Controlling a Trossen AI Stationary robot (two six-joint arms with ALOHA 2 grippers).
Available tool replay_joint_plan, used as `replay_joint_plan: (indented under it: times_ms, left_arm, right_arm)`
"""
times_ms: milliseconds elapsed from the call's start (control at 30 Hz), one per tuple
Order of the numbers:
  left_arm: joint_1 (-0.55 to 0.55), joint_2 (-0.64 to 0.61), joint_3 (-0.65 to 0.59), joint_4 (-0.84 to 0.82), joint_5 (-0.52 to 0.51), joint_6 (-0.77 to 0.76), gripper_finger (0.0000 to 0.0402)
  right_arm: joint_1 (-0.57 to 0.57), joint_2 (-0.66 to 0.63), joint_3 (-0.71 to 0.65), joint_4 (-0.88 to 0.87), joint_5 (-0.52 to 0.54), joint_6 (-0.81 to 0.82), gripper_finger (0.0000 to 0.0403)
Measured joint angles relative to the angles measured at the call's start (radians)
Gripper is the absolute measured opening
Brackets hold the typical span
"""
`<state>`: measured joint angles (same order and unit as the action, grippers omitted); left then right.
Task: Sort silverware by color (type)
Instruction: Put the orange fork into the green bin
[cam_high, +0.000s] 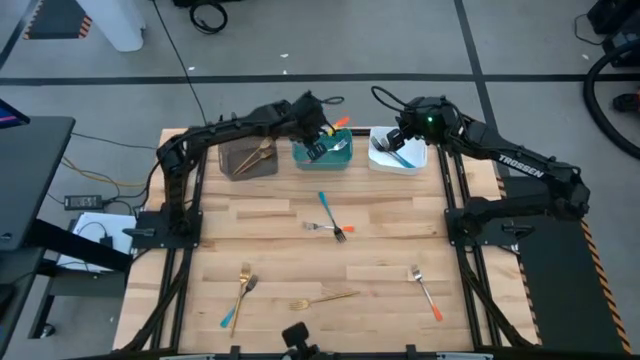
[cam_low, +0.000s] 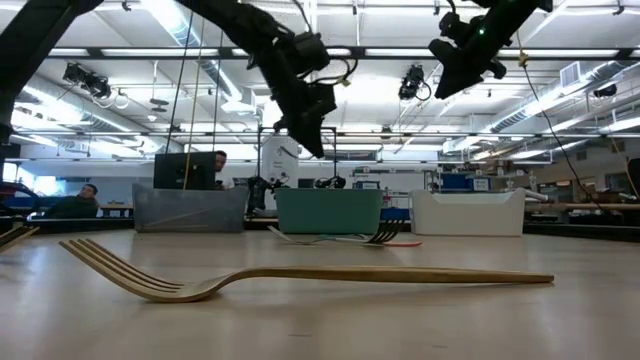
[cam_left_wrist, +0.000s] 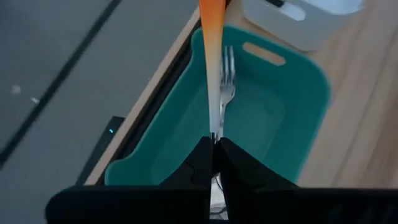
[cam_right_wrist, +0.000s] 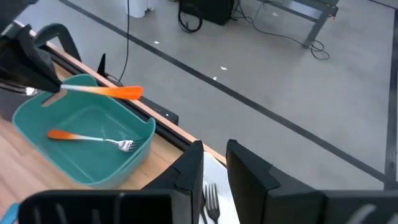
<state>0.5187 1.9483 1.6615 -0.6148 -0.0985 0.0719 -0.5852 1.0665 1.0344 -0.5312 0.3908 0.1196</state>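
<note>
Wood-slat tabletop (cam_high: 300, 225) w/ three bins along the far edge. Left gripper (cam_left_wrist: 215, 144) over teal bin (cam_left_wrist: 308, 106), fingers pinched on an orange-handled utensil (cam_left_wrist: 211, 37); an orange-handled fork (cam_right_wrist: 93, 138) lies inside that bin. Right gripper (cam_right_wrist: 214, 158) above white bin (cam_high: 397, 158), fingers slightly apart, holding nothing. Gold forks (cam_high: 325, 298), teal- and orange-handled pieces (cam_high: 328, 215) scattered mid-table and near edge.

Overhead view angled down, low view level across the table, both wrist views sharing teal bin (cam_left_wrist: 298, 118).
</note>
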Motion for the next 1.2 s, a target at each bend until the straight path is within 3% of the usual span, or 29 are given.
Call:
replay_joint_plan:
  times_ms: [133,367,1200]
  left_arm:
    - [0.033,0.028,0.000,0.004,0.071,0.001,0.0022]
    - [0.034,0.051,-0.001,0.049,0.108,0.070,0.0022]
    - [0.041,0.133,-0.001,0.079,0.200,0.097,0.0023]
  right_arm:
    - [-0.012,0.002,0.000,-0.001,0.000,0.001,0.0077]
    - [-0.021,0.003,0.000,-0.002,0.001,0.018,0.0077]
    - [-0.039,0.003,0.000,0.000,0.001,0.088,0.0077]
